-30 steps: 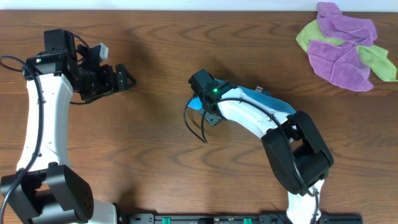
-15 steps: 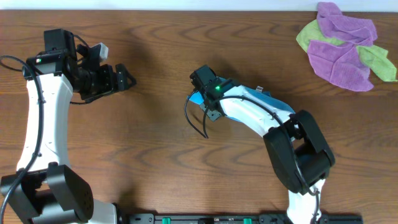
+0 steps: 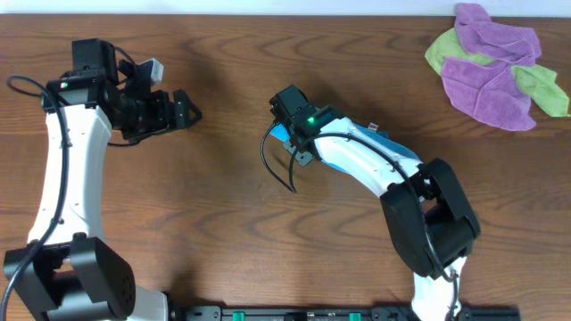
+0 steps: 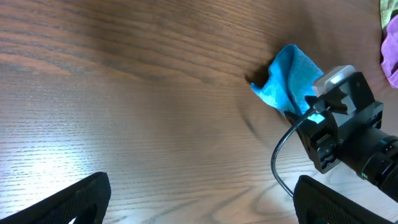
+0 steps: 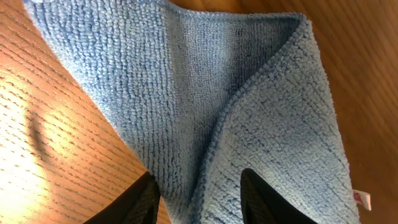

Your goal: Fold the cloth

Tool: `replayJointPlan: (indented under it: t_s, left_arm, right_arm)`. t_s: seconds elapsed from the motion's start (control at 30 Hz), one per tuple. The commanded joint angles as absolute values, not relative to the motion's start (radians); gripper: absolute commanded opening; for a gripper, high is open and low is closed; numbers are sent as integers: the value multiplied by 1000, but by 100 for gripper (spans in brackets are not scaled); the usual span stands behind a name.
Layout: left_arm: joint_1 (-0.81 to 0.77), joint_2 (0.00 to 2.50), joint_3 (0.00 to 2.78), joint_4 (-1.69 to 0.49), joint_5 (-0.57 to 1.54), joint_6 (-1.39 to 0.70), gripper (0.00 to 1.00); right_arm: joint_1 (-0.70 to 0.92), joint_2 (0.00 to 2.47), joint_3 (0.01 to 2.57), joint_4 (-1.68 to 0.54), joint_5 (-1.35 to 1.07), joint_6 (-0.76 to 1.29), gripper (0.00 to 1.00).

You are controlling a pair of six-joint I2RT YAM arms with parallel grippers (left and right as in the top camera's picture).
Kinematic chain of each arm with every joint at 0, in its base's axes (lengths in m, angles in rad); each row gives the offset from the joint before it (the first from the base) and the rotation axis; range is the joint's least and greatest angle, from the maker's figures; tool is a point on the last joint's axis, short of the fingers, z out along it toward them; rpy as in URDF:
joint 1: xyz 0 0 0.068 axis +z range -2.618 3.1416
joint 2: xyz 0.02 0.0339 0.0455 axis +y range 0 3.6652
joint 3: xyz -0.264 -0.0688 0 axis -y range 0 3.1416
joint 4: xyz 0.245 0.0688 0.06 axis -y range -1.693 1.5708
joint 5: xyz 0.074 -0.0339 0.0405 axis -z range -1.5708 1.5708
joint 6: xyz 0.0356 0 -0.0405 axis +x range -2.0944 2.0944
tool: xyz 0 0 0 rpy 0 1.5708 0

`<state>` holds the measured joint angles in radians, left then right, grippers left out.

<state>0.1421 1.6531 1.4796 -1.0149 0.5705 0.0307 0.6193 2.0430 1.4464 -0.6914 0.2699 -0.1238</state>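
Observation:
The sky-blue cloth [image 3: 282, 135] lies near the table's middle, mostly hidden under my right arm in the overhead view. In the left wrist view the cloth [image 4: 289, 78] rises in a peaked fold beside the right gripper's body [image 4: 339, 127]. My right gripper [image 5: 200, 199] has its jaws partly closed, with a doubled ridge of the cloth [image 5: 186, 81] running in between the fingers. A small white tag [image 5: 362, 199] shows at the cloth's edge. My left gripper [image 3: 183, 109] hangs wide open at the left, well apart from the cloth; its fingers [image 4: 74, 199] hold nothing.
A heap of purple and lime-green cloths [image 3: 495, 67] lies at the back right corner. Bare wood grain [image 4: 124, 93] stretches between the two arms. A black cable [image 3: 272, 169] loops off the right wrist.
The right gripper has shifted slightly up, and the cloth's visible edge moved with it. The left arm has moved a little to the right.

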Motion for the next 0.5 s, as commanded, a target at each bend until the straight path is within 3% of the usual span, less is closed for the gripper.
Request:
replayJointPlan:
  t_s: [0.0,0.47]
  left_arm:
    - [135,1635,1473,-1013,581,45,95]
    - [135,1635,1473,-1012,581,45,95]
  right_arm:
    - [613,2046,1467,-691,290,-157,42]
    - [613,2046,1478,-722,314,-166,45]
